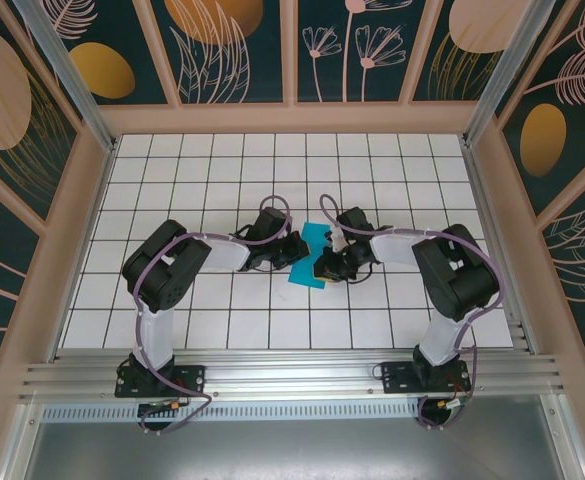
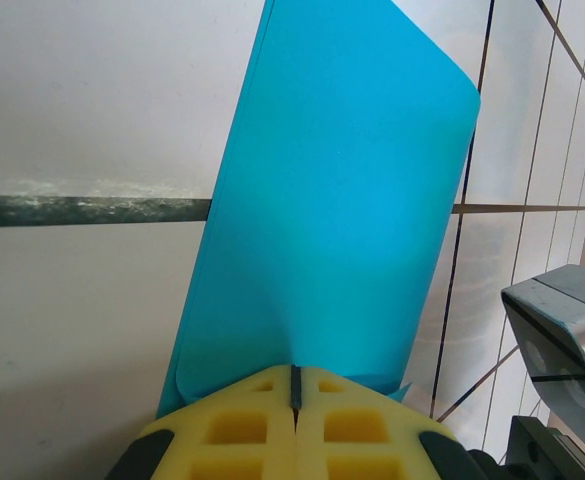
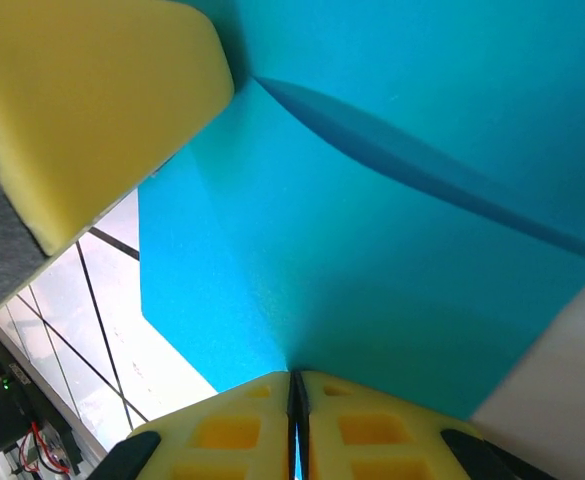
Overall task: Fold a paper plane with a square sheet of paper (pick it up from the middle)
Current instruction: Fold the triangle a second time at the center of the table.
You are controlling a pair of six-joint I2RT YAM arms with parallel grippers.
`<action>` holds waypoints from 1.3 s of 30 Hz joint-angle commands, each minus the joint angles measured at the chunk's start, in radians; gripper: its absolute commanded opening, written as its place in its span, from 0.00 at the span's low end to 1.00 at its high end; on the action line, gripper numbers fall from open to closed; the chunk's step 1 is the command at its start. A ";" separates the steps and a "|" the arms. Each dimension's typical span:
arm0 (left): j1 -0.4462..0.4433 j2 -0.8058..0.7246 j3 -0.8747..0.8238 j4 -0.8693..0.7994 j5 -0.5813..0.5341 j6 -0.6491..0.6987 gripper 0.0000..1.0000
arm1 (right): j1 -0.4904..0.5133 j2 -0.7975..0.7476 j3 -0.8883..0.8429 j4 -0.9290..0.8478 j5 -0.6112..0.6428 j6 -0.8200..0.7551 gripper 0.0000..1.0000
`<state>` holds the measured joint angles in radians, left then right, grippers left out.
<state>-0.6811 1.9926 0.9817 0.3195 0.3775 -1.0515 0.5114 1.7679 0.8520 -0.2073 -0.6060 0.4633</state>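
Left claw (image 2: 295, 392): its yellow foam pads were pressed together on the near edge of the square sheet of paper (image 2: 342, 200). The sheet bowed away from the claw over the white tiled surface (image 2: 82, 110), its far corner rounded over. Right claw (image 3: 295, 398): it was still slightly open at the sheet, with only the thin teal paper between its pads. The sheet spread ahead of it with a soft diagonal fold. Viewed from above, the two claws faced each other, and the sheet was between them, right of the left claw and left of the right.
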 commanded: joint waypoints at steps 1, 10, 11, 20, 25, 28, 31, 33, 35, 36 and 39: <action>-0.005 0.037 -0.037 -0.079 -0.052 0.020 0.06 | 0.002 -0.019 0.002 -0.089 0.065 -0.030 0.14; -0.003 0.038 -0.028 -0.080 -0.051 0.020 0.06 | 0.019 -0.030 -0.035 -0.094 0.025 -0.026 0.15; -0.005 0.038 -0.028 -0.082 -0.049 0.021 0.06 | 0.021 -0.017 -0.047 -0.092 0.030 -0.028 0.15; -0.004 0.038 -0.021 -0.089 -0.055 0.025 0.06 | 0.012 -0.070 -0.078 -0.130 0.066 -0.032 0.14; -0.004 0.040 -0.018 -0.089 -0.055 0.023 0.06 | 0.010 -0.086 -0.110 -0.097 0.011 -0.027 0.15; -0.003 0.040 -0.017 -0.088 -0.053 0.025 0.06 | 0.010 -0.027 -0.138 -0.098 0.059 -0.025 0.14; -0.004 0.035 -0.018 -0.089 -0.054 0.024 0.06 | 0.010 -0.025 -0.133 -0.124 0.102 -0.022 0.12; -0.005 0.034 -0.021 -0.090 -0.055 0.024 0.06 | 0.010 -0.057 -0.126 -0.147 0.105 -0.026 0.12; -0.004 0.033 -0.021 -0.088 -0.058 0.025 0.06 | 0.011 -0.095 -0.127 -0.160 0.099 -0.028 0.12; -0.003 0.034 -0.021 -0.086 -0.057 0.023 0.06 | 0.013 -0.103 -0.129 -0.170 0.094 -0.032 0.12; -0.003 0.035 -0.020 -0.082 -0.055 0.022 0.06 | 0.016 -0.109 -0.134 -0.200 0.110 -0.040 0.11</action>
<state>-0.6811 1.9926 0.9817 0.3202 0.3775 -1.0512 0.5201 1.6669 0.7582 -0.2474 -0.5716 0.4435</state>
